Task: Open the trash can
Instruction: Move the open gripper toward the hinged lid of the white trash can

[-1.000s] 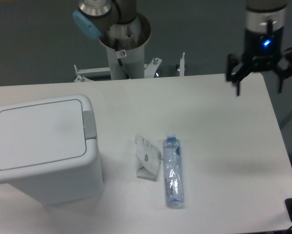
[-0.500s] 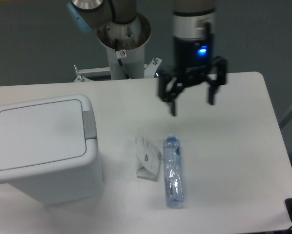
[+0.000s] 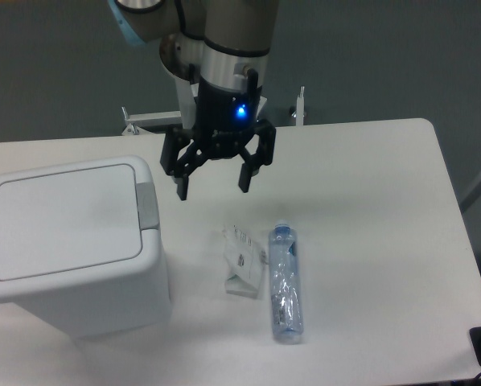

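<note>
Nearest the camera, on the counter (image 3: 369, 241): a plastic bottle (image 3: 286, 283) lying lengthwise front to back, a crumpled paper wrapper (image 3: 243, 259) just to its left. At image left, the trash can (image 3: 71, 241), lid closed, grey push tab (image 3: 147, 204) on its right edge. Farther back, my fingers (image 3: 214, 180) hang spread wide, empty, above the counter. The tab lies to their image-left and lower, near but apart; judged next: shift that way, descend.

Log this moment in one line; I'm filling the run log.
phase: approach | gripper: open, empty | boxy white plastic trash can: lid closed | contact: none
</note>
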Tool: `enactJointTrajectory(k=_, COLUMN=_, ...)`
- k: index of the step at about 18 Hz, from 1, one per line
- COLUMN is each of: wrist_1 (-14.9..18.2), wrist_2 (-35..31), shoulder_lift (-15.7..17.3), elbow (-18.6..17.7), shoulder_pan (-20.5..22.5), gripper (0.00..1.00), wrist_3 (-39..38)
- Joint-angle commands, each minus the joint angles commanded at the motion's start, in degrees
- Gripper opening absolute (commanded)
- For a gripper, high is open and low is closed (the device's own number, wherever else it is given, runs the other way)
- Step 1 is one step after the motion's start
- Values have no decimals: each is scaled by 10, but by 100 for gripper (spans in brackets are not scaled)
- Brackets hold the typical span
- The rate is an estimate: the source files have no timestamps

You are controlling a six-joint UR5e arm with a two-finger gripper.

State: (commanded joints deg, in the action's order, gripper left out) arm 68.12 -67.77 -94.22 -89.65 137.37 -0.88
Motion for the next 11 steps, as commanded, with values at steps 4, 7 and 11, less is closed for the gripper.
enactJointTrajectory(k=4, wrist_1=-3, wrist_2=3, shoulder_lift=0, elbow=-2, shoulder_pan=-1, gripper=100, wrist_3=0)
enactJointTrajectory(k=7, wrist_1=-4, wrist_2=3, shoulder_lift=-3, elbow=-4, shoulder_pan=-3, gripper=100, wrist_3=0)
enactJointTrajectory(k=11, wrist_1=-4, wrist_2=3, shoulder_lift=-5, elbow=-7, shoulder_pan=-7, gripper=100, wrist_3=0)
